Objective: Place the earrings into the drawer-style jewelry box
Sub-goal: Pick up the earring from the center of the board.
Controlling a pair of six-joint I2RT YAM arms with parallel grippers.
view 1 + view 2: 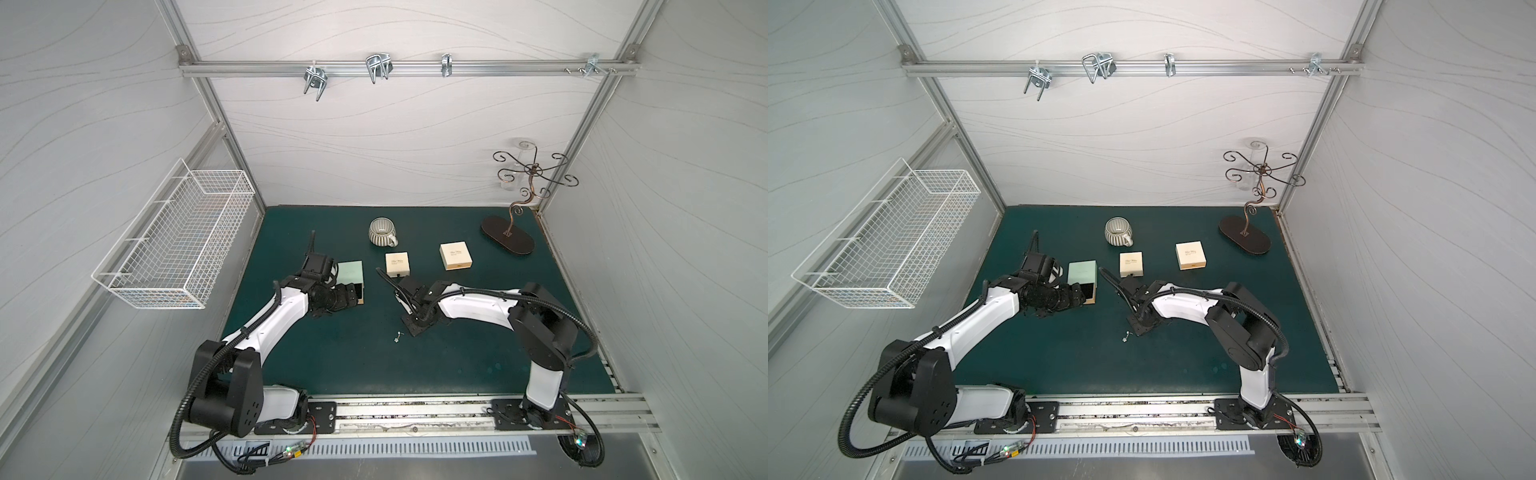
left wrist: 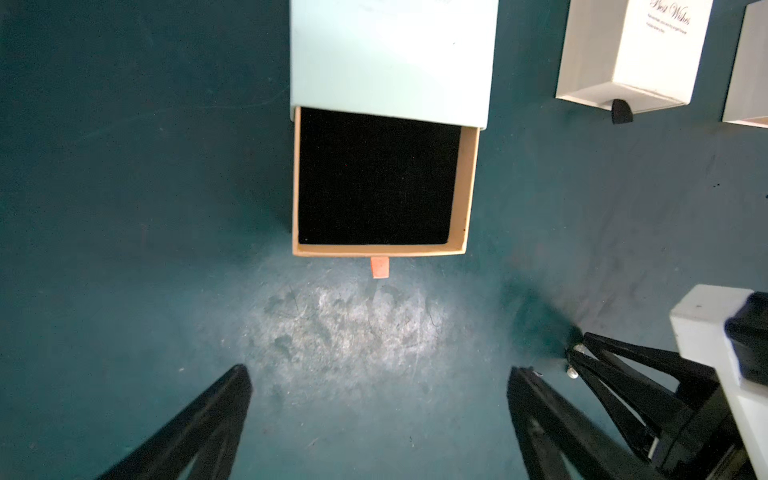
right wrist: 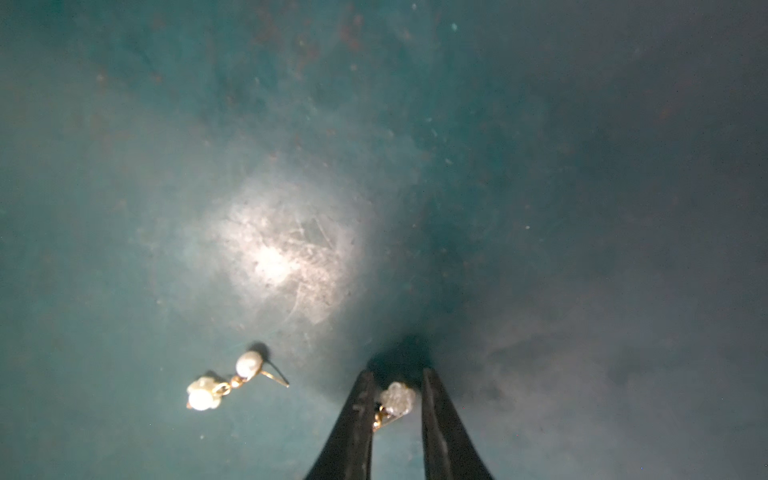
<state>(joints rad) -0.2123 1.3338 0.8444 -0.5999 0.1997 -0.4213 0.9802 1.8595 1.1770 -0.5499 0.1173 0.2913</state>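
An earring (image 3: 398,398) sits between the nearly closed right fingers (image 3: 353,419), maybe not gripped yet; the open drawer (image 2: 467,187) lies leftward.

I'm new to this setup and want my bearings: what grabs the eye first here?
The mint jewelry box on the green mat, its black-lined drawer pulled open and showing nothing inside. Then the right gripper, jaws narrowly apart on either side of a sparkly earring, with a pearl earring lying loose beside it.
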